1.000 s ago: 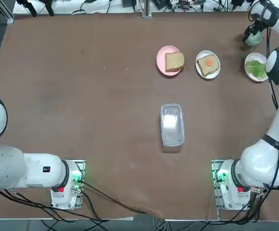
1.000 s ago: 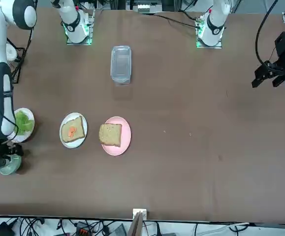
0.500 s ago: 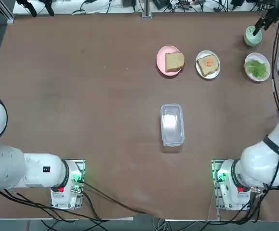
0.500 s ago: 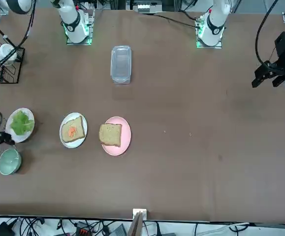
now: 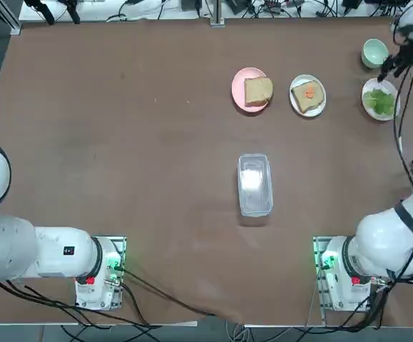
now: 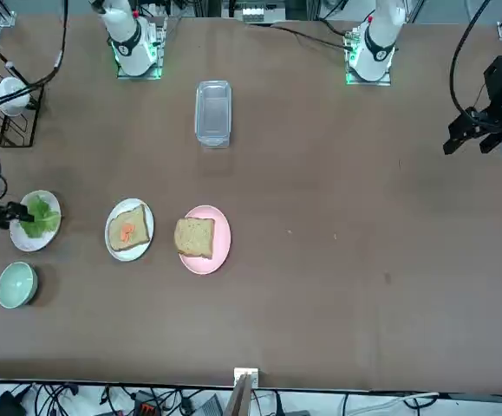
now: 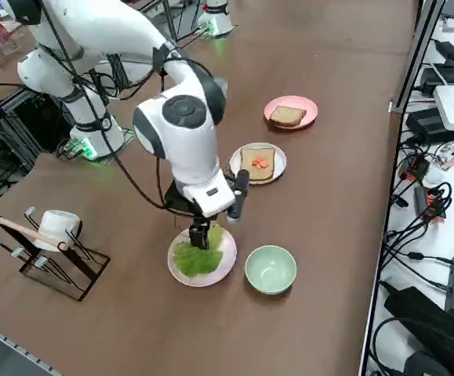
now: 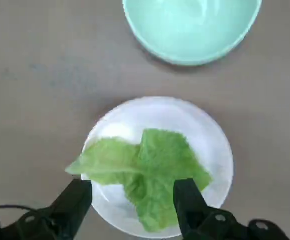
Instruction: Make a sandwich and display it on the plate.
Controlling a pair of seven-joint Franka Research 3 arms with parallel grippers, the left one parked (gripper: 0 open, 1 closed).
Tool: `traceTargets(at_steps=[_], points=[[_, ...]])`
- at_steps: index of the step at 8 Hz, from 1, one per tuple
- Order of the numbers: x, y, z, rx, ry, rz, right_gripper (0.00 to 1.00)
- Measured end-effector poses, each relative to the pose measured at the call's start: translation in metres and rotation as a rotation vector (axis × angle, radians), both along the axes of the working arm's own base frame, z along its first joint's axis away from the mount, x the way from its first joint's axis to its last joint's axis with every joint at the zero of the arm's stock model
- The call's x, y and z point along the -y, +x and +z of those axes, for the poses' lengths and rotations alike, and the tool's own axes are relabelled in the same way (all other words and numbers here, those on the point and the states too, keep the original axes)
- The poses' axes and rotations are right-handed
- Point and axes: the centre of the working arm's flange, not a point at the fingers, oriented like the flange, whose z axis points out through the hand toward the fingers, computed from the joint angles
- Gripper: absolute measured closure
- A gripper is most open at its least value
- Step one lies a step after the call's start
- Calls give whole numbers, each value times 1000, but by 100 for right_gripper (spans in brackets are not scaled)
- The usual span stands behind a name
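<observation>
Brown tabletop (image 5: 156, 178) spans the top view, bare through its left and centre. Your right gripper (image 8: 132, 185), fingers apart, hovers over the green lettuce (image 5: 379, 102) on its round white plate (image 5: 369, 87), upper right, near the table's right edge. Slices of tan toast (image 5: 258, 91) (image 5: 308, 96) lie separately on the round pink plate (image 5: 242, 80) and the small round white plate (image 5: 303, 78), upper centre-right.

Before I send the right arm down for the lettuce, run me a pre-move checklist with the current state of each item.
1. Right gripper open and holding nothing: ok.
2. Gripper over the lettuce and its white plate: ok.
3. Green bowl out from between the fingers: ok.
4. Bread with orange topping on its white plate, ready for the lettuce: ok.
5. Top slice already on the sandwich: not ok, it lies on the pink plate.
6. Fingertip height above the lettuce: cannot tell.
</observation>
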Motion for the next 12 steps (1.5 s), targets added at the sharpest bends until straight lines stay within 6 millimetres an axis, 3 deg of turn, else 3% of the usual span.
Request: traceTargets(at_steps=[3,6,10,12], points=[[13,-36,-32,-11,4,-44,1],[17,-41,-45,-7,-3,-52,3],[20,-39,-69,17,-28,-46,16],[20,-37,-68,23,-31,-38,60]])
